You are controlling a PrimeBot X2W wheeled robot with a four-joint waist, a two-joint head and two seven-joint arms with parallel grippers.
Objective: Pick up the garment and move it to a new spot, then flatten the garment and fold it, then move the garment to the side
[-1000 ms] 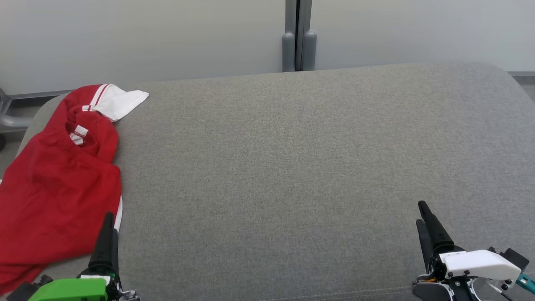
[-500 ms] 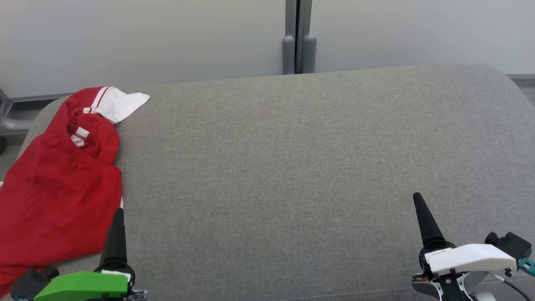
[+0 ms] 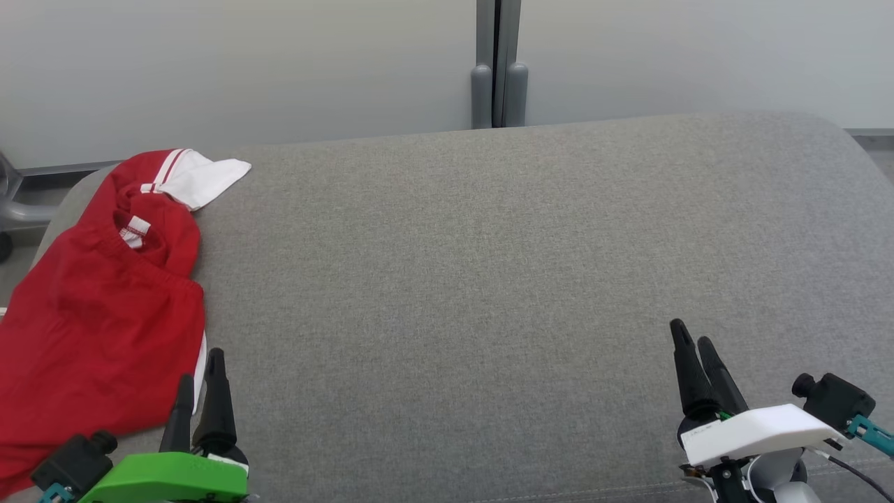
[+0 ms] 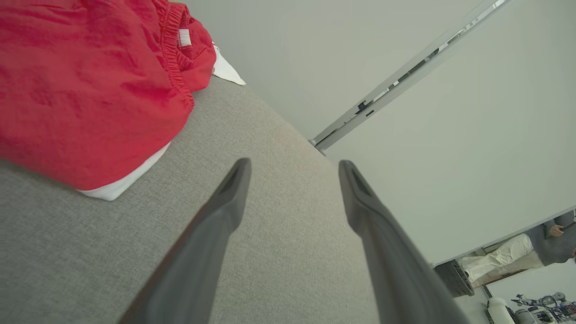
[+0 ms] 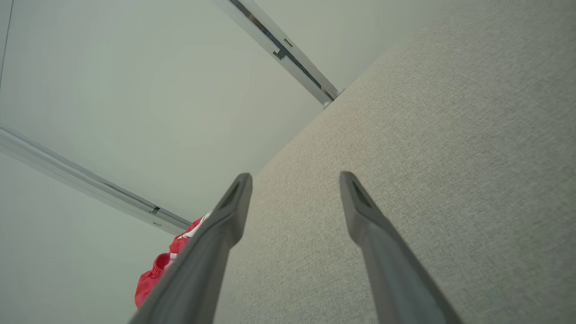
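— What colour is the garment (image 3: 98, 328)?
— Plain bright red, with a white edge along its near right side. At the far end there is a white flap with two thin red stripes, and a small white label inside.
— And the worktop (image 3: 489, 265)?
— Mid grey, a fine flecked weave all over.
— The robot?
— The left hand (image 3: 200, 367) is black and vivid green, the right hand (image 3: 689, 334) black and white. The wall (image 3: 244, 70) is pale grey.

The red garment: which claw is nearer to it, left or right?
Left. The left claw is just beside the red garment; the right claw is far across the grey surface.
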